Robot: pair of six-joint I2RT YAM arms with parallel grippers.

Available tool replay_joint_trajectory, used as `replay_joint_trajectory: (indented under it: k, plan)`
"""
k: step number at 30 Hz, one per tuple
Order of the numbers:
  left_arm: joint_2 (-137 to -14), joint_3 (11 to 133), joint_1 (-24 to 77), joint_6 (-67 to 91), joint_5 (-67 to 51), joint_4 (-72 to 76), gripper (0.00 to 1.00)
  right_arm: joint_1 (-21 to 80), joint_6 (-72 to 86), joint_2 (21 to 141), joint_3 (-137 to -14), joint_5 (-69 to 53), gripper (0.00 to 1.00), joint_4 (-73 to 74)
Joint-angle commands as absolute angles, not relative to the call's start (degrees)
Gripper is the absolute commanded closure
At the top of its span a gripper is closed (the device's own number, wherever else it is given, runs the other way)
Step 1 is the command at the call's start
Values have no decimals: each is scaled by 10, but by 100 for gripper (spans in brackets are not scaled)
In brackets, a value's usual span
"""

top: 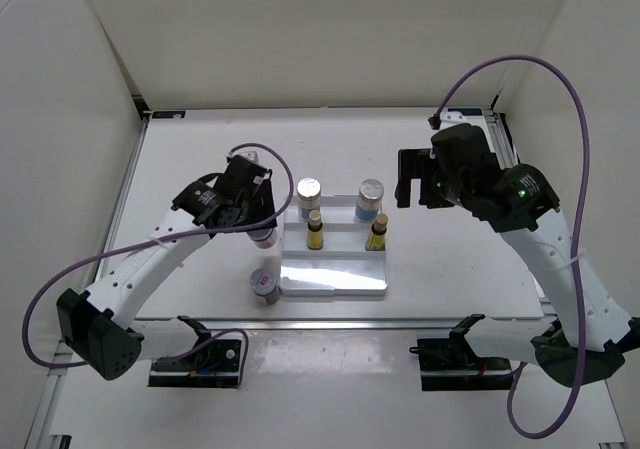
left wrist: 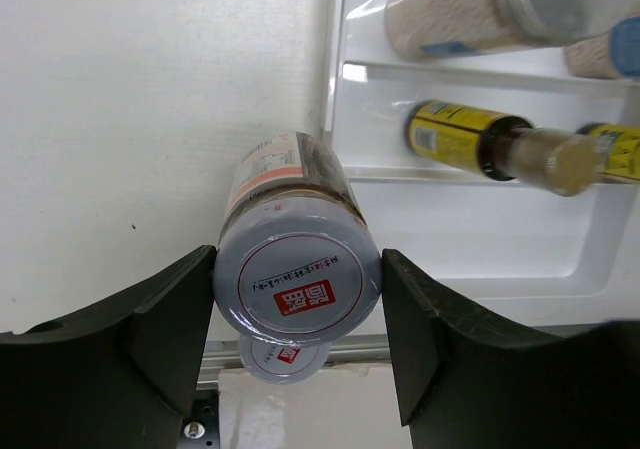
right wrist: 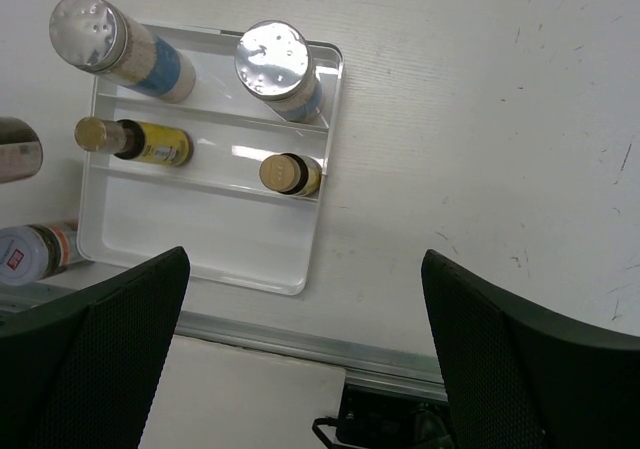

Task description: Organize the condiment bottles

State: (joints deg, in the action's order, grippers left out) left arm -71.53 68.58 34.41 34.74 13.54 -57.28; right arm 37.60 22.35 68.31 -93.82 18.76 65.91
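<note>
My left gripper [top: 258, 219] [left wrist: 298, 264] is shut on the silver lid of a short jar with a reddish label [left wrist: 296, 281] [top: 263, 236], just left of the white tray [top: 333, 279]. The second short jar [top: 264, 283] [left wrist: 283, 356] stands on the table in front of it. Two tall silver-capped bottles [top: 309, 193] [top: 370, 200] stand on the tray's back step. Two slim yellow bottles [top: 315, 233] [top: 378, 233] stand on the middle step. My right gripper [top: 407, 181] [right wrist: 305, 264] is open and empty, above the table to the right of the tray.
The tray's front step [right wrist: 190, 234] holds nothing. A metal rail [right wrist: 330, 344] runs along the table's near edge. White walls close in the table at the back and sides. Both arms' cables loop above the table.
</note>
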Motion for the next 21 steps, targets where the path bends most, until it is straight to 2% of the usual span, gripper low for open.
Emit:
replay_joint_trajectory:
  k: [1,12,21]
  plan:
    - [-681,736,352,352,145,-575,89,377,238,681,-935,202,0,648]
    - [-705,757,456,419,129,-570,89,377,249,681,-924,202,0,659]
    - [-756,744,499,431,138,-528,89,377,254,681,-924,202,0,679]
